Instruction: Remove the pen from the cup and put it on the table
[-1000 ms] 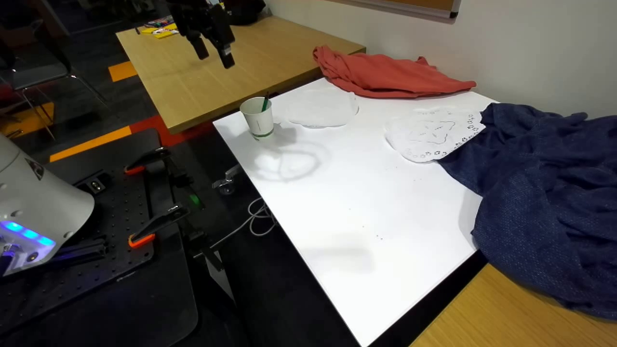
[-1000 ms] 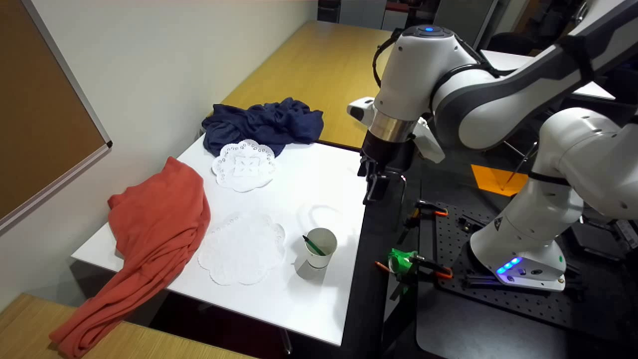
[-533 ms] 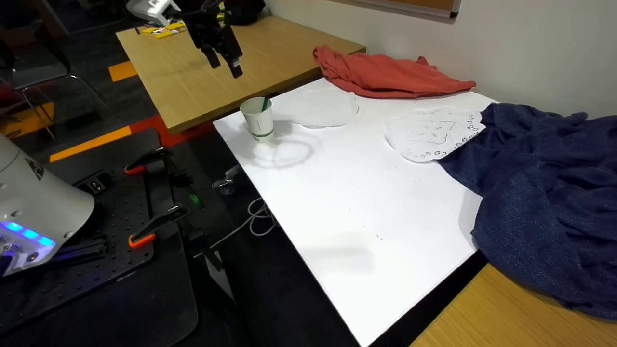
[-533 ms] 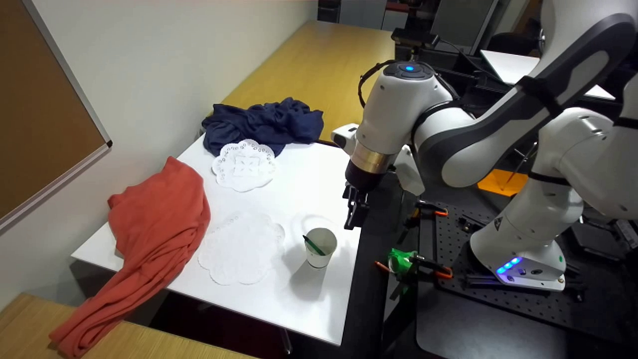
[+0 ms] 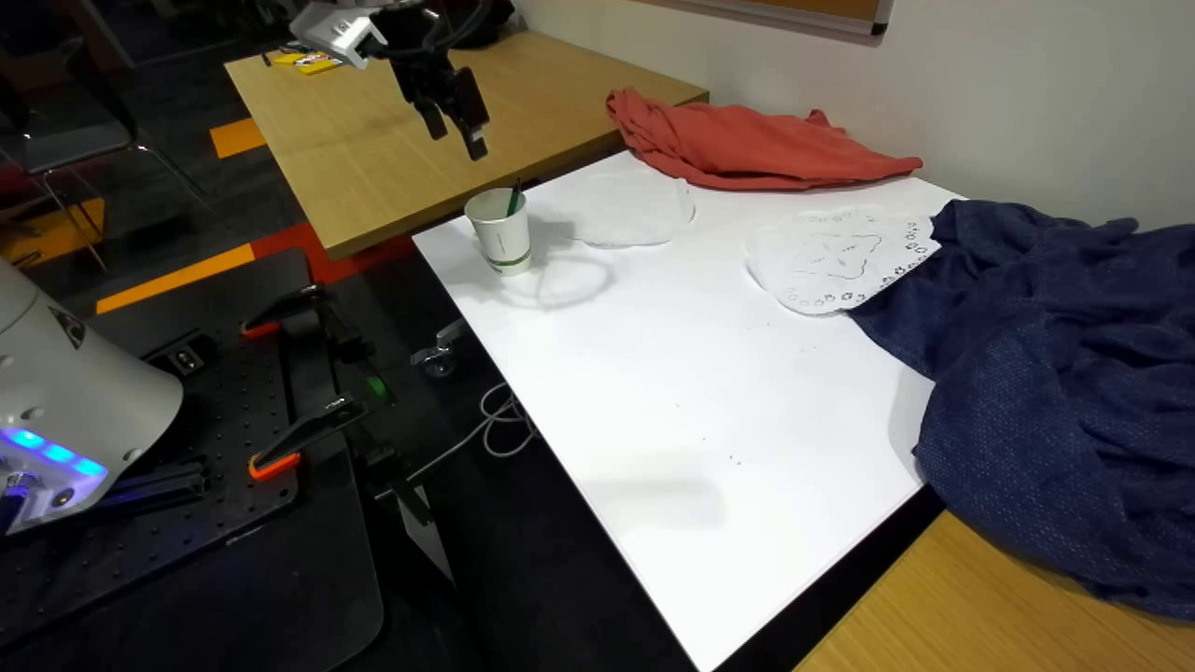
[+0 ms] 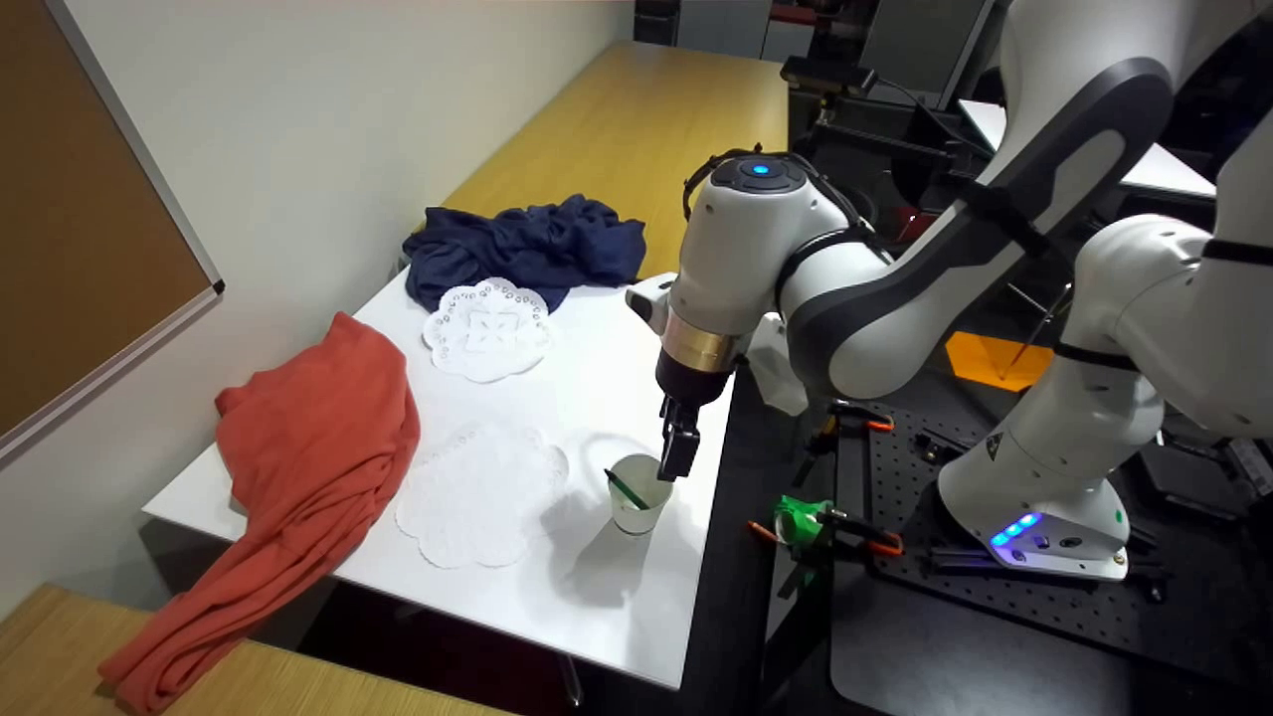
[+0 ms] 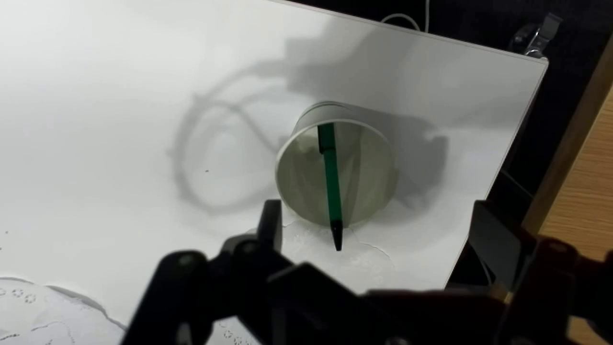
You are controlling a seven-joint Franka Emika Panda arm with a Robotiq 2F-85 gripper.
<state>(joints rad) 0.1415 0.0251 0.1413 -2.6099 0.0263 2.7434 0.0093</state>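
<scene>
The green pen (image 7: 332, 179) with a black tip leans in the white cup (image 7: 306, 196), its tip above the rim. Both exterior views show the pen (image 5: 513, 200) (image 6: 626, 489) and the upright cup (image 5: 504, 241) (image 6: 635, 519) near an edge of the glossy white table (image 5: 672, 392) (image 6: 617, 348) (image 7: 110, 129). My gripper (image 7: 378, 223) is open and empty, fingers wide apart. In the wrist view the pen's tip appears between the fingers, nearer the left one. In both exterior views the gripper (image 5: 456, 140) (image 6: 678, 469) is above the table's level, close to the cup, not touching it.
Two white paper doilies (image 5: 621, 210) (image 6: 487, 328) lie flat on the table, one beside the cup. A red cloth (image 5: 747, 145) and a navy cloth (image 5: 1055, 392) lie along the wall side. A light brown wooden tabletop (image 5: 373, 168) adjoins the cup's end.
My arm has moved down and toward the cup, and the gripper is now much nearer to it. The gripper stays open. The cup and pen have not moved.
</scene>
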